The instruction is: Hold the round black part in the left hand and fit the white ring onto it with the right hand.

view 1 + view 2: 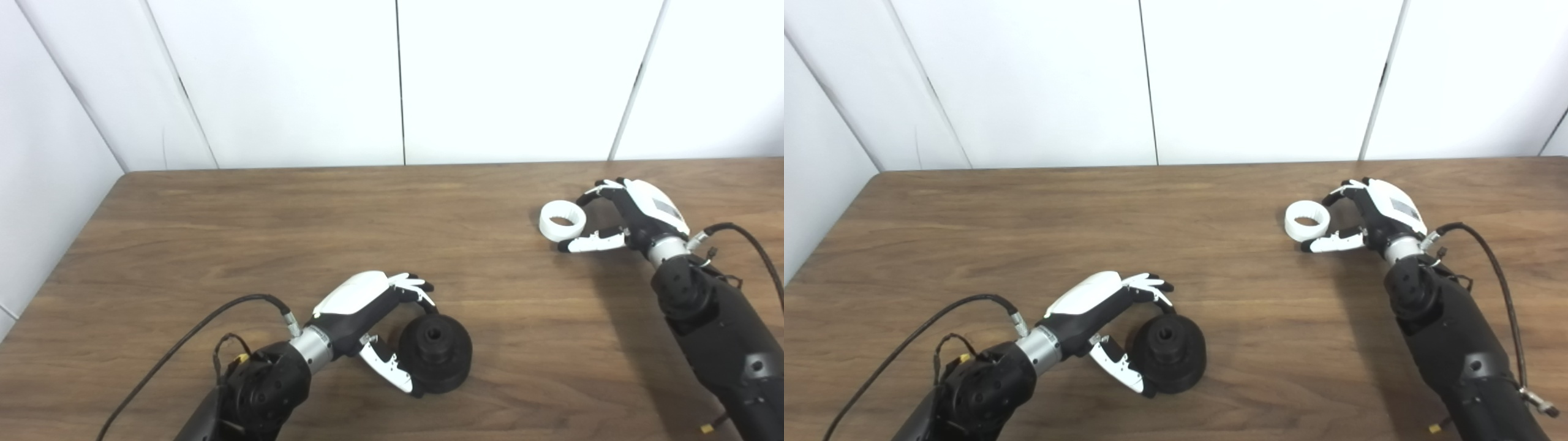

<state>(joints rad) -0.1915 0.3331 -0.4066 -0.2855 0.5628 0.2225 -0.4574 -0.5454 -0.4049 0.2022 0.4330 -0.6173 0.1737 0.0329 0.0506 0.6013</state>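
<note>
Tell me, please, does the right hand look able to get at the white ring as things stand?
Probably yes: the right hand sits beside the white ring on the table, fingers and thumb spread around its near side, nothing between them.

Left hand (373, 318) low at the near side, fingers and thumb curled apart in an open cup, wrist angled right, right hand (625, 217) stretched farther out, fingers and thumb spread, palm facing left
</note>
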